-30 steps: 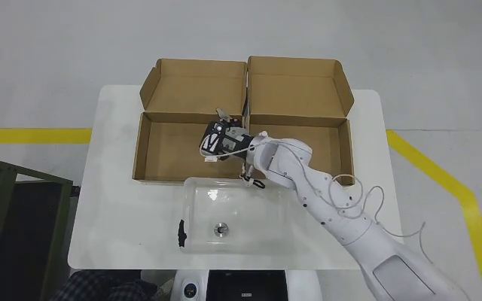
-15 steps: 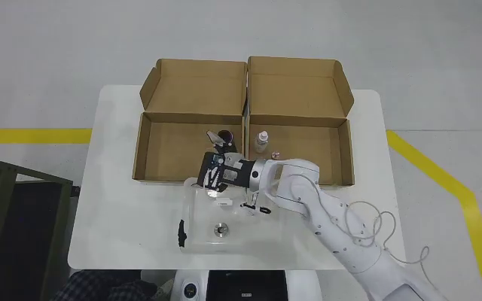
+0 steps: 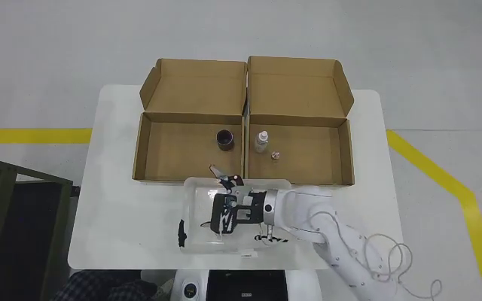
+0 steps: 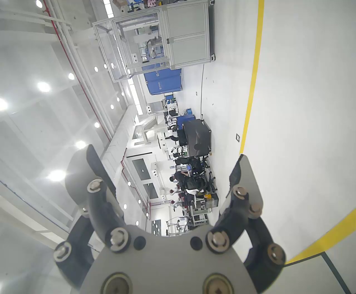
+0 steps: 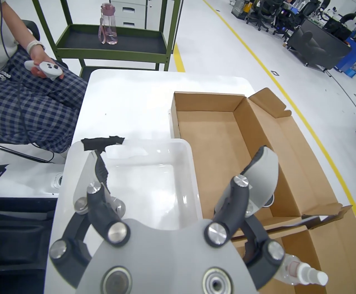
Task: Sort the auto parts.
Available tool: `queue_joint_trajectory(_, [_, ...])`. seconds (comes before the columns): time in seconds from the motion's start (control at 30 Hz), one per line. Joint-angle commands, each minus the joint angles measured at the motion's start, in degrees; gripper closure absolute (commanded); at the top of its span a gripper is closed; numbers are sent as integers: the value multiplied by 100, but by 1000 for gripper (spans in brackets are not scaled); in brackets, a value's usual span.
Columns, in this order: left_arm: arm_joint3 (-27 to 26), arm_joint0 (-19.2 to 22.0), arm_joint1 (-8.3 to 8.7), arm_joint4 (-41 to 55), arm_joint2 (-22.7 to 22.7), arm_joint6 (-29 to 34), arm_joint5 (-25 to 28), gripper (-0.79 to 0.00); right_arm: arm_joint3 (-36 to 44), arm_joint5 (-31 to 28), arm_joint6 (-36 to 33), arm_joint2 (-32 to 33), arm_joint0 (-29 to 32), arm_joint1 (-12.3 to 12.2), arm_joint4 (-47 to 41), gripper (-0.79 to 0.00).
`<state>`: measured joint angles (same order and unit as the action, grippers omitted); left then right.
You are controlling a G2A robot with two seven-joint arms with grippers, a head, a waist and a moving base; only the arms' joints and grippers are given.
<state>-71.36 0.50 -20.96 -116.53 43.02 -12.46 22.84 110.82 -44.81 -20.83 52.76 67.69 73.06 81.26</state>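
The right gripper (image 5: 182,153) is held spread and empty over the clear tray (image 3: 197,188). A dark round part (image 3: 224,138) is seen in the left box (image 3: 162,154), and a small bottle (image 3: 261,141) in the right box (image 3: 324,154).

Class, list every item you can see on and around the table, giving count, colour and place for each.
table: one, white, under everything
left box: one, brown cardboard, open, far side of table
right box: one, brown cardboard, open, against the left box
round part: one, dark, in left box
small bottle: one, clear with white top, in right box
small part: one, pale, in right box beside the bottle
bin: one, clear plastic, near side of table
tape: one strip, black, on the bin's rim
cart: one, green, beside table
water bottle: one, pink, on cart
right gripper: open, above the bin
left gripper: open, facing the room
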Motion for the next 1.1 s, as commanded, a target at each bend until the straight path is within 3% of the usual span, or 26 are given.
queue_joint_trajectory(0.0, [0, 0, 0, 0, 0, 0, 0, -785, 68, -101, 98, 41, 156, -44, 141, -785])
queue_joint_trajectory(0.17, [0, 0, 0, 0, 0, 0, 0, -785, 101, -257, 287, 115, 409, -130, 474, -773])
queue_joint_trajectory(0.37, [0, 0, 0, 0, 0, 0, 0, -785, 2, -349, 545, 150, 578, -206, 828, -690])
queue_joint_trajectory(0.67, [0, 0, 0, 0, 0, 0, 0, -785, -228, -465, 820, 198, 691, -304, 1265, -656])
queue_joint_trajectory(1.07, [0, 0, 0, 0, 0, 0, 0, -785, -511, -789, 694, 37, 646, -377, 1543, -656])
